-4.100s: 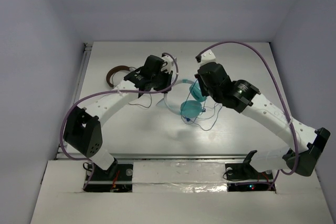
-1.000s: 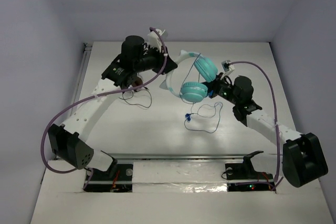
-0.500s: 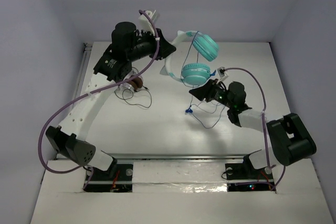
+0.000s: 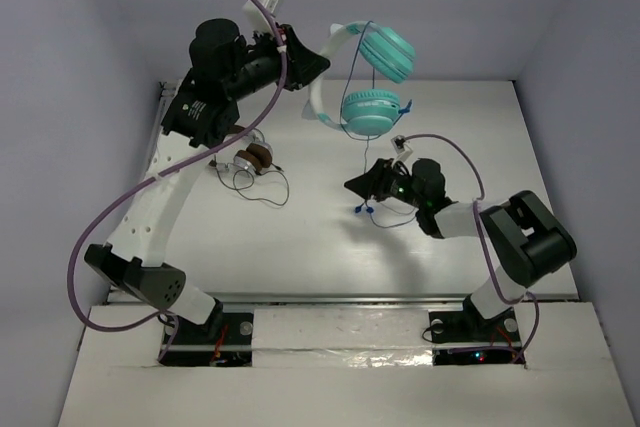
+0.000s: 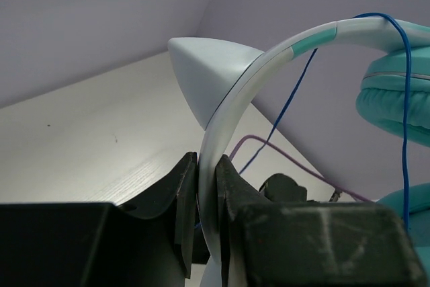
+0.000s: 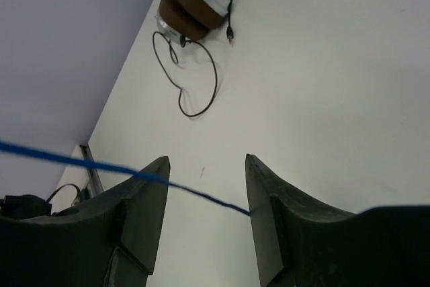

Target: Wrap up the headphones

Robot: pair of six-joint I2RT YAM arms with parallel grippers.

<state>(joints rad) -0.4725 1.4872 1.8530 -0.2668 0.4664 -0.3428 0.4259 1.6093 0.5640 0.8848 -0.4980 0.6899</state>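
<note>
1. The left end effector [image 5: 207,173] was clamped on the white headband [image 5: 232,109] of the teal headphones [image 4: 375,112], which hung in the air above the desk [image 4: 300,247].
2. The right end effector [image 6: 205,173] stood apart, with the thin blue cable [image 6: 101,165] crossing between its fingers.
3. Brown-banded headphones [image 4: 252,159] lay on the desk's left side.
</note>
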